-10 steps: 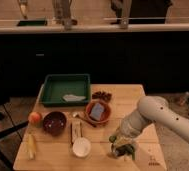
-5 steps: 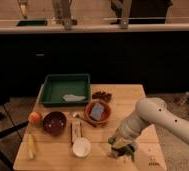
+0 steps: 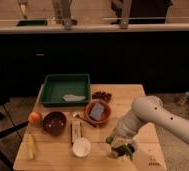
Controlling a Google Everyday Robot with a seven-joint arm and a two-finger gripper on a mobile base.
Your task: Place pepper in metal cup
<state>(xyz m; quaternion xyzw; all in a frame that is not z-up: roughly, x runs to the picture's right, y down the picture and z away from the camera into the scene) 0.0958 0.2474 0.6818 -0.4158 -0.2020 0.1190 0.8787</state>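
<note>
On the table (image 3: pixel 133 97), going from the left, a red fruit (image 3: pixel 34 118), a maroon bowl (image 3: pixel 54 122) and a white cup (image 3: pixel 81 147) are standing; behind them a green tray (image 3: pixel 48 95) is lying. Further right, the arm is reaching down to the front edge, and the gripper (image 3: pixel 121 148) is holding something greenish, which I judge is the pepper (image 3: pixel 119 152), between its fingers. Its long axis I cannot tell. The metal cup I cannot find; probably the arm is hiding it.
</note>
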